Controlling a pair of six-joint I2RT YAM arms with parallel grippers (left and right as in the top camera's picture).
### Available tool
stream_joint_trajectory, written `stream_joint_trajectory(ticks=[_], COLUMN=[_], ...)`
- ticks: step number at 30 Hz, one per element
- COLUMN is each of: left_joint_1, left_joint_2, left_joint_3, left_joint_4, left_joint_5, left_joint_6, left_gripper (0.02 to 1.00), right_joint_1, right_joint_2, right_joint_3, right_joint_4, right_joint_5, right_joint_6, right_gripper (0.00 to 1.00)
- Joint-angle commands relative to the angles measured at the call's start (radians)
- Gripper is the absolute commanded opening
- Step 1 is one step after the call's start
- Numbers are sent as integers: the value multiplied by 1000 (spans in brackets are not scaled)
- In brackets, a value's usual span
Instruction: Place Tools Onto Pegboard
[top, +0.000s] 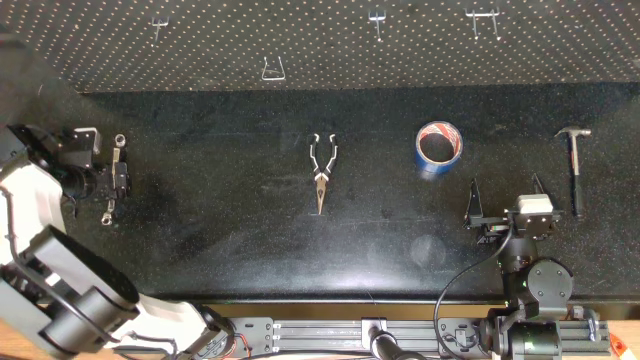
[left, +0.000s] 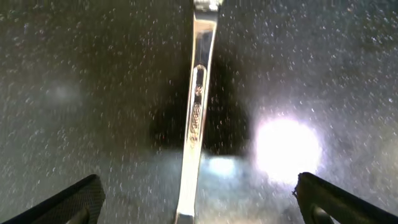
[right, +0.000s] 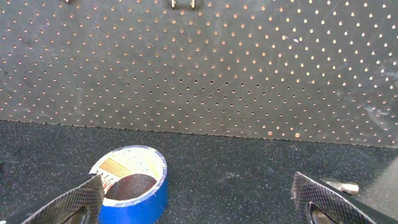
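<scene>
A silver wrench (top: 119, 148) lies at the far left of the black table. My left gripper (top: 112, 180) hovers low over its middle, open. In the left wrist view the wrench shaft (left: 198, 106) runs straight between the two fingertips (left: 69, 202), untouched on either side. Long-nose pliers (top: 321, 170) lie mid-table, a blue tape roll (top: 438, 147) sits to their right, and a hammer (top: 575, 165) lies far right. My right gripper (top: 506, 208) rests open near the front edge, facing the tape roll (right: 130, 180) and holding nothing.
The pegboard (top: 330, 40) stands along the back edge, with metal hooks (top: 376, 20) spaced across it and a wire loop hook (top: 273, 70) lower down. The hammer head (right: 343, 185) peeks in beside my right finger. Open table lies between the tools.
</scene>
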Motion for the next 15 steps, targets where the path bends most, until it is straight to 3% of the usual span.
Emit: stream_joint_trajectory(ticks=[1, 15], left_joint_1=[1, -69], left_joint_2=[79, 235], left_joint_3=[60, 162], left_joint_4=[20, 18], left_joint_5=[37, 29], left_joint_6=[12, -26], left_gripper=[993, 996], right_joint_1=[1, 1], right_joint_2=[-7, -7], right_joint_3=[-3, -3], right_joint_4=[-6, -6], right_joint_5=[2, 2], right_joint_6=[-10, -10], right_gripper=[980, 982])
